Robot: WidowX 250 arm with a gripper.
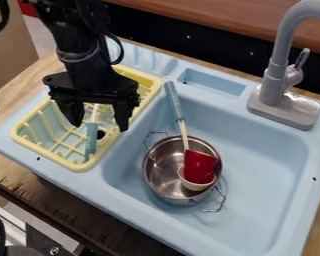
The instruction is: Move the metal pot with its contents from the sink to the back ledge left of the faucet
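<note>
Blue-handled utensil [91, 142]: in the yellow dish rack [83, 167], its handle slanting down towards the rack's near edge.
Black gripper [100, 127]: hanging over the rack, released, its two fingers spread wide on either side of the utensil; nothing is grasped.
Dish rack: a slatted basket along the left side of the light blue sink [269, 165].
Metal pot [164, 167]: inside the basin, with a wire handle at each end.
In the pot: a small white bowl [195, 186], with a red piece [200, 167] over it. A second blue-handled utensil [174, 101] leans from the pot up to the sink's back edge.
Grey faucet [276, 75]: at the back right corner.
Counter [9, 167]: wooden, around the sink.
</note>
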